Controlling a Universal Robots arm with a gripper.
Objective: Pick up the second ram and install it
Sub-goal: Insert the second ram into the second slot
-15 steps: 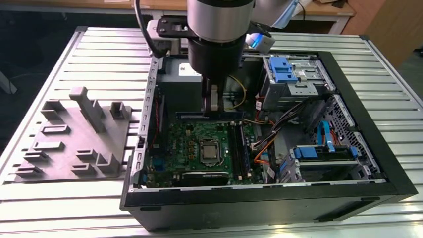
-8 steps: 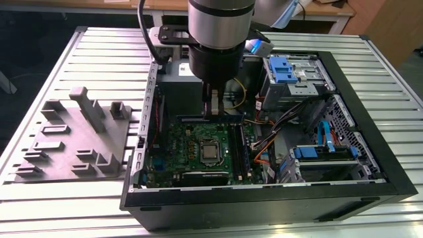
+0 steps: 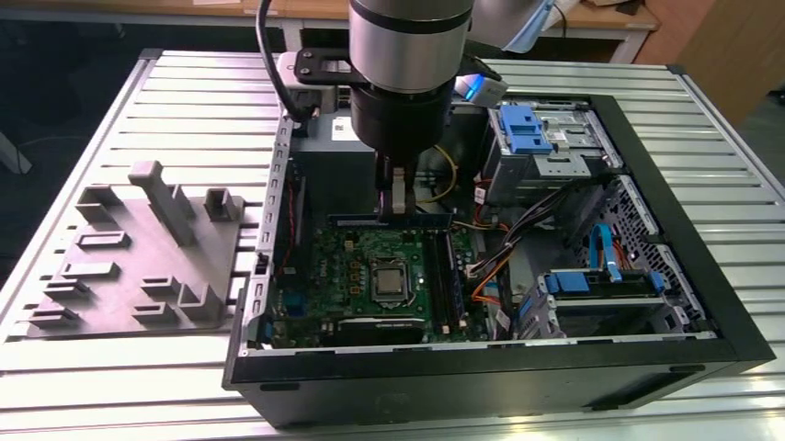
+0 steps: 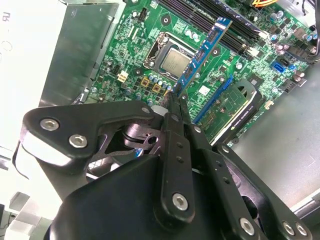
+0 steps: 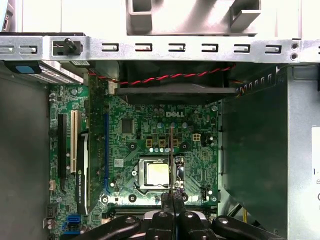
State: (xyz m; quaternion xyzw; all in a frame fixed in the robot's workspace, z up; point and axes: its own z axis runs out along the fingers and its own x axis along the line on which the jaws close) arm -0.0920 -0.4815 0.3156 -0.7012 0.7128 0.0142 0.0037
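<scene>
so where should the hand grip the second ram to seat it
On its two flat faces near the upper long edge, coming down from above: the second ram is card-thin and stands on edge over the motherboard. The hand is shut on it that way.

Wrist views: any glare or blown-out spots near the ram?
Second wrist view: the second ram is evenly lit, with white blowout beside the grey metal panel. First wrist view: no glare on it, mild shine on the processor lid.

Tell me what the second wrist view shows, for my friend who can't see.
The gripper pinches the middle of the second ram, a long thin stick pointing out over the green motherboard, past the silver processor.
</scene>
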